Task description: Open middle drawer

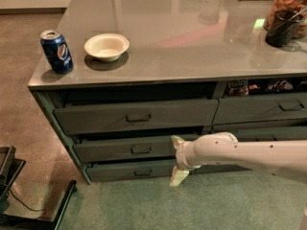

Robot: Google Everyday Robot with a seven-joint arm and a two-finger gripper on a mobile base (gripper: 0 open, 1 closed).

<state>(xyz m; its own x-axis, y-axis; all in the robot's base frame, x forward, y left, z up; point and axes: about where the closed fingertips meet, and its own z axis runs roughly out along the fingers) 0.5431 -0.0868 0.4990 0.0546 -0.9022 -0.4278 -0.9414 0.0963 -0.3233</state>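
Observation:
The middle drawer (120, 149) is the medium-height dark grey-green front in the left column of the cabinet, with a small loop handle (140, 150) at its centre. A taller drawer (136, 115) sits above it and a slimmer one (132, 170) below. A dark gap shows along its top edge. My gripper (177, 159) is at the end of a white arm coming in from the right. It is in front of the drawer's right end, a little right of the handle and apart from it. Its pale fingers (178, 177) are spread apart, one high and one low, with nothing between them.
On the grey countertop (192, 37) stand a blue Pepsi can (56, 51) and a white bowl (106, 46) at the left, and a dark cup (280, 28) and a jar at the far right. More drawers (261, 108) fill the right column. A black stand (19, 195) sits on the floor at lower left.

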